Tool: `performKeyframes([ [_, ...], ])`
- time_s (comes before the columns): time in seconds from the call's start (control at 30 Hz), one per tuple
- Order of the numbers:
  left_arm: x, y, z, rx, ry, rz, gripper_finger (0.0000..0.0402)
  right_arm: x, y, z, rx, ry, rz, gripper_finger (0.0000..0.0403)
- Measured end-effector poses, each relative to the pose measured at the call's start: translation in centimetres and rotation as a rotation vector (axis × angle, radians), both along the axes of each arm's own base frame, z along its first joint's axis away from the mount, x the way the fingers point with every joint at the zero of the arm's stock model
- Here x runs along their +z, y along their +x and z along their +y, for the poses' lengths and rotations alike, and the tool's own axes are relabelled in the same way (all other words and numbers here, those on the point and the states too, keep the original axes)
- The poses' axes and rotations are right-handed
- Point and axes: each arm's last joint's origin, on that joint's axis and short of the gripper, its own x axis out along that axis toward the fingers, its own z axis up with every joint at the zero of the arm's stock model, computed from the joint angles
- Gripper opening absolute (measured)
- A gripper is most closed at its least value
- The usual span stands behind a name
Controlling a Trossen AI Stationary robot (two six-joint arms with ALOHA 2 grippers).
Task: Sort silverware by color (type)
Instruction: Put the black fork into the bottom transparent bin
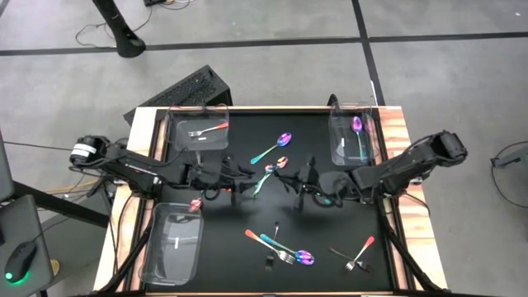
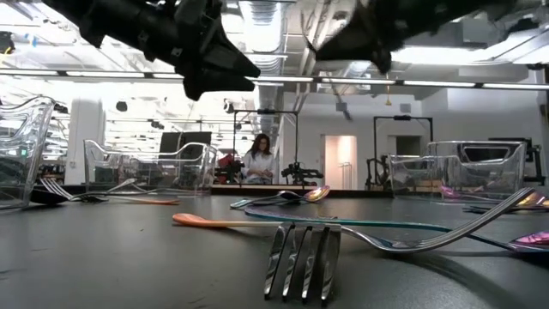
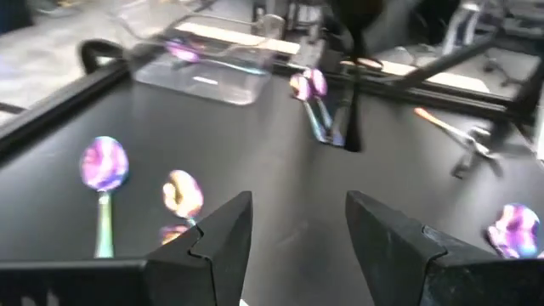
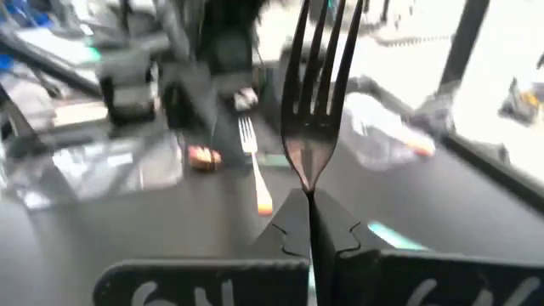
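My right gripper [image 4: 308,200] hangs over the middle of the black mat [image 1: 304,188], shut on a dark black fork [image 4: 316,76]. My left gripper [image 3: 297,204] hovers open just to its left [image 1: 243,177], above two iridescent spoons [image 3: 104,166] [image 3: 182,194] that lie flat on the mat. More silverware lies flat near the near edge: an orange-handled piece [image 1: 254,238], an iridescent spoon [image 1: 304,257], an orange-handled fork [image 1: 361,250] and a dark fork [image 1: 340,254]. In the low view both grippers [image 2: 219,73] [image 2: 364,43] are well above the table. My right gripper pinches the dark fork by its narrow neck [image 4: 306,180], just behind the head, between the two fingers. The fork lies along the fingers with its tines pointing away from the wrist. It is lifted clear of the mat. The fingers hide its handle.
Three clear bins sit on the mat: far left [image 1: 198,132] with an orange-handled piece, far right [image 1: 355,139] with an iridescent spoon, near left [image 1: 173,243]. A raised wooden rim [image 1: 394,124] borders the mat. A person sits in the room behind [image 2: 259,159].
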Motion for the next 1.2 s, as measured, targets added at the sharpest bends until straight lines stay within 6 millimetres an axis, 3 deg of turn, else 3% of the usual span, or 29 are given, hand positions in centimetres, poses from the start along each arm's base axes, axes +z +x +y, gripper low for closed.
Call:
performKeyframes([
  [0.27, -0.7, 1.1, -0.7, -0.026, 0.003, -0.057, 0.0178, -0.2, 2.4, -1.7, 0.104, -0.014, -0.172, 0.0007],
  [0.57, -1.4, 2.6, -0.9, -0.070, 0.087, -0.161, 0.0176, -1.8, 3.7, -1.5, 0.148, -0.006, -0.210, 0.0007],
  [0.7, -1.9, 2.8, -1.0, -0.086, 0.096, -0.159, 0.0135, -1.7, 3.8, -1.5, 0.175, -0.002, -0.228, 0.0007],
  [0.9, -1.7, 2.8, -1.0, -0.085, 0.099, -0.174, 0.0017, -1.7, 3.8, -1.4, 0.202, -0.002, -0.228, 0.0009],
  [1.07, -1.9, 2.8, -1.0, -0.086, 0.101, -0.150, 0.0014, -1.8, 3.8, -1.3, 0.200, 0.025, -0.226, 0.0017],
  [1.2, -2.3, 2.1, -1.3, -0.091, 0.090, -0.036, 0.0012, -2.1, 3.7, -1.3, 0.149, 0.049, -0.205, 0.0055],
])
